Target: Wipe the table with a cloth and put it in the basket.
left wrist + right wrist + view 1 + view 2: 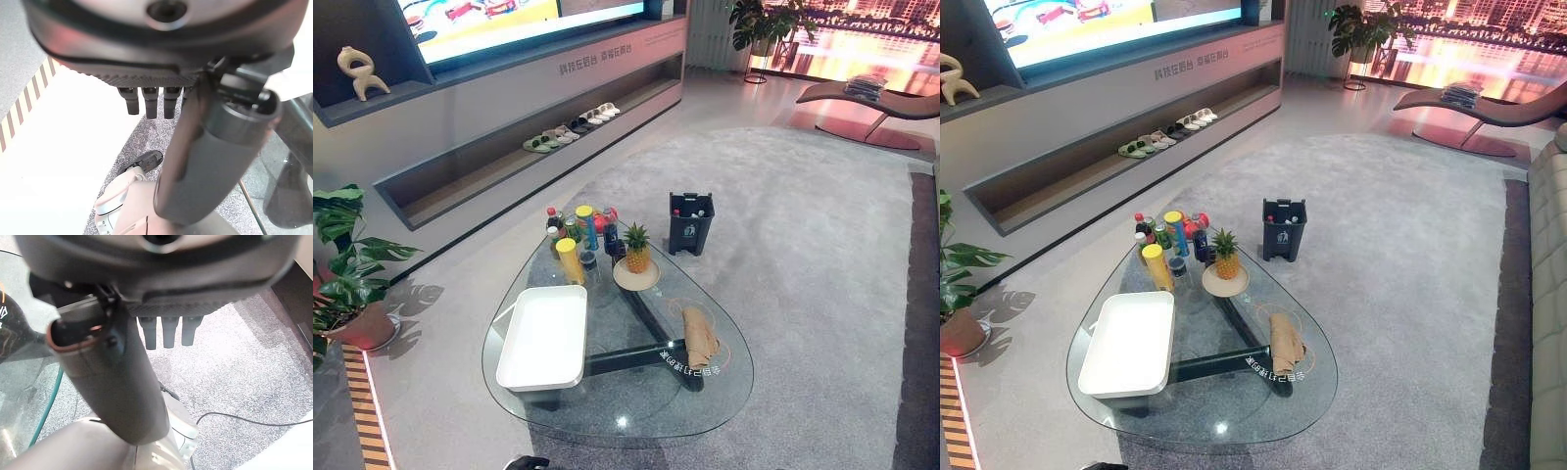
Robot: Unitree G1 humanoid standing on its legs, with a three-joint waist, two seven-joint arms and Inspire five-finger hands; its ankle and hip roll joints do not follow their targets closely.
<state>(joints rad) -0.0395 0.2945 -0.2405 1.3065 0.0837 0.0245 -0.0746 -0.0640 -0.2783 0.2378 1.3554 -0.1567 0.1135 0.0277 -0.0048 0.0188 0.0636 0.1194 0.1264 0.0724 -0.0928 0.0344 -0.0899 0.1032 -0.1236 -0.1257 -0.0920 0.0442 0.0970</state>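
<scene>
A crumpled tan cloth (699,338) lies on the rounded glass tabletop (636,416), right of the frame's centre, its long axis running from the near edge toward the far side, tilted slightly. A white rectangular plastic basket (544,336) sits at lower left, well apart from it. A pineapple on a round plate (636,257) stands beside a cluster of bottles and cans (578,230). The left hand (146,100) and right hand (168,330) hang off the tabletop, fingers straight, relaxed, holding nothing.
</scene>
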